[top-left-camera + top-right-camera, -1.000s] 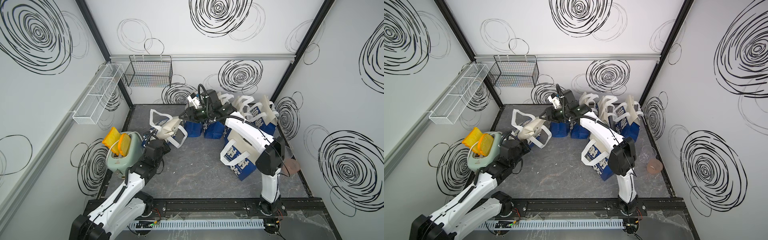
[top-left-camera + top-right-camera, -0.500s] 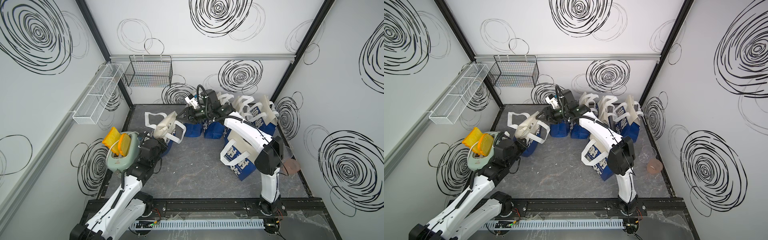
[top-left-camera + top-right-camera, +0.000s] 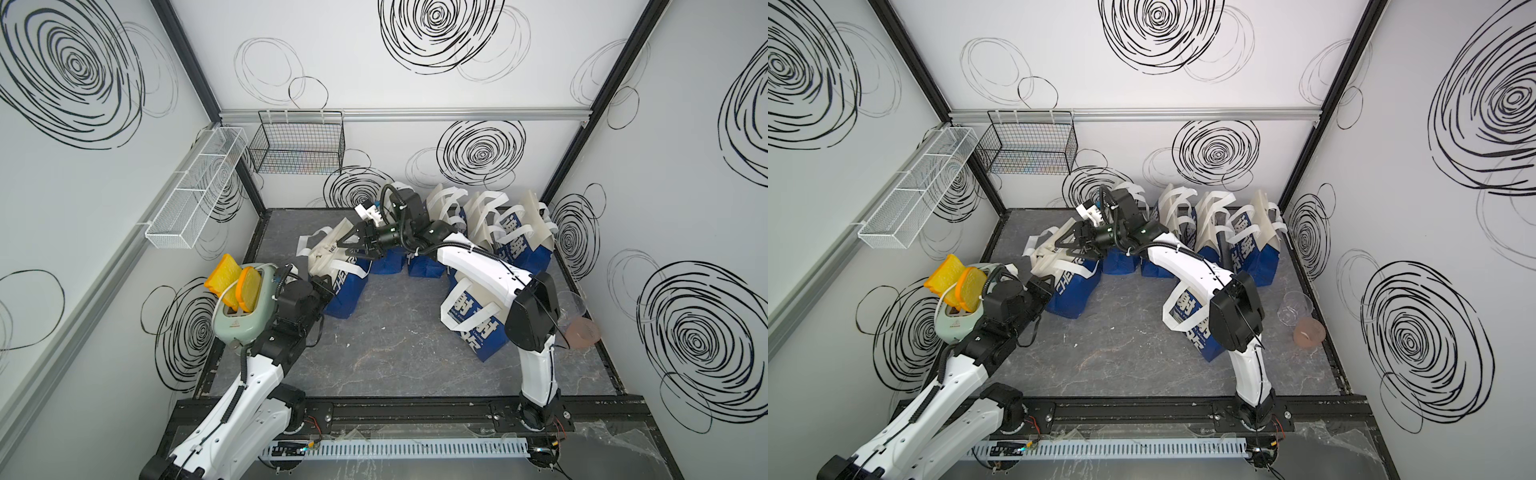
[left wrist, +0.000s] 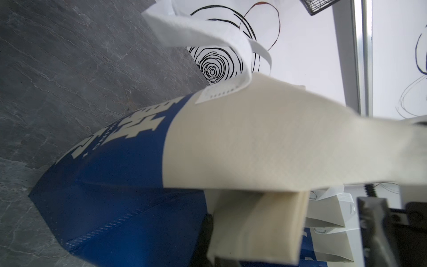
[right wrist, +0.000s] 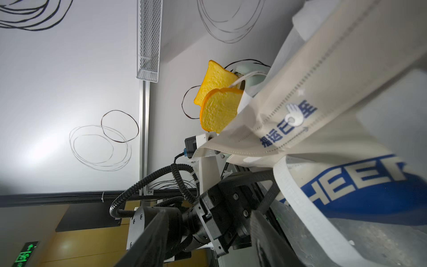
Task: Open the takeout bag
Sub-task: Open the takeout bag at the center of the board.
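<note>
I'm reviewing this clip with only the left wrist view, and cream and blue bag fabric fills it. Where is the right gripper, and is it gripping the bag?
Observer: In both top views the right gripper sits over the cream top of the takeout bag with its jaws spread. The right wrist view shows nothing clamped between them.
Operator: So what is holding the bag?
Observer: The left gripper is shut on an edge of the bag, and the bag's blue bottom rests on the table.
</note>
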Robot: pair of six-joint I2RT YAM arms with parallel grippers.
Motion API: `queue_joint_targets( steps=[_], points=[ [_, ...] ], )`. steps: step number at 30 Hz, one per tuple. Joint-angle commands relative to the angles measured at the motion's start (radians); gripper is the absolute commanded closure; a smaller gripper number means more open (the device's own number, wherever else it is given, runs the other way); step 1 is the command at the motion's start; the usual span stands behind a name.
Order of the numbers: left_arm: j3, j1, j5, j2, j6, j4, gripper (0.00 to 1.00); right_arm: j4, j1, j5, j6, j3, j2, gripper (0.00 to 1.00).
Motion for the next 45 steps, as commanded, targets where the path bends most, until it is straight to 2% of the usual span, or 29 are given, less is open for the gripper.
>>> queue_joint_targets(
  steps=[1,6,11,17,23,37,45],
  points=[
    [-0.017,0.004,0.007,0.000,-0.014,0.037,1.00,0.164,0.016,-0.038,0.199,-0.063,-0.006,0.37],
    [-0.025,0.002,-0.001,-0.008,0.015,0.042,1.00,0.285,0.010,-0.042,0.346,-0.135,-0.006,0.34],
    [-0.023,-0.004,-0.013,-0.005,0.064,0.038,1.00,0.320,-0.001,-0.051,0.461,-0.118,0.004,0.32],
    [-0.044,-0.021,-0.036,-0.005,0.109,0.085,1.00,0.364,-0.002,-0.057,0.686,-0.173,-0.010,0.46],
    [-0.082,-0.051,-0.074,-0.011,0.161,0.171,1.00,0.434,0.005,-0.074,0.796,-0.182,0.000,0.46],
    [-0.149,-0.099,-0.118,-0.034,0.219,0.246,1.00,0.345,0.009,-0.057,0.856,-0.070,0.060,0.46],
    [-0.148,-0.124,-0.139,-0.036,0.246,0.241,1.00,0.321,0.018,-0.048,0.866,-0.042,0.100,0.53]
  ],
)
